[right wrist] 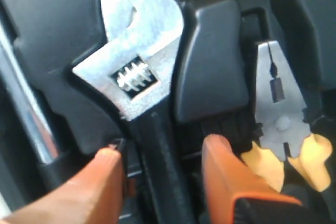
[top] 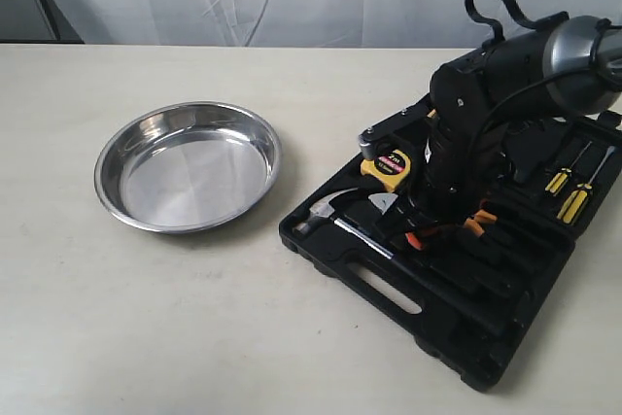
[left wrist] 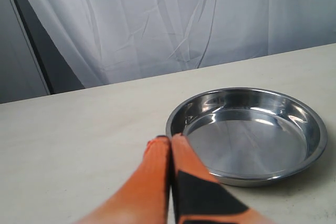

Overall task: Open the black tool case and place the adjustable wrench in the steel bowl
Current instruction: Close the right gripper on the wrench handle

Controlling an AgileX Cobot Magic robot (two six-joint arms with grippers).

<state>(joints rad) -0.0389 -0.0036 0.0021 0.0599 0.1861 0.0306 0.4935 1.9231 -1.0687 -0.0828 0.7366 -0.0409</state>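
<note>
The black tool case (top: 466, 337) lies open on the right of the table, tools showing in its slots. My right gripper (top: 442, 230) reaches down into it. In the right wrist view the adjustable wrench (right wrist: 136, 51) rests in its slot, silver head away from me. Its black handle runs between the fingers of my open right gripper (right wrist: 161, 148), and both orange fingers stand apart from it. The steel bowl (top: 188, 166) sits empty on the left. My left gripper (left wrist: 170, 139) is shut on nothing, well above the table beside the bowl (left wrist: 247, 135) rim.
Pliers (right wrist: 278, 114) with yellow handles lie in the slot beside the wrench, and a hammer shaft (right wrist: 26, 114) on its other side. A yellow tape measure (top: 387, 167) and yellow-handled screwdrivers (top: 573, 191) also sit in the case. A white curtain hangs behind the table.
</note>
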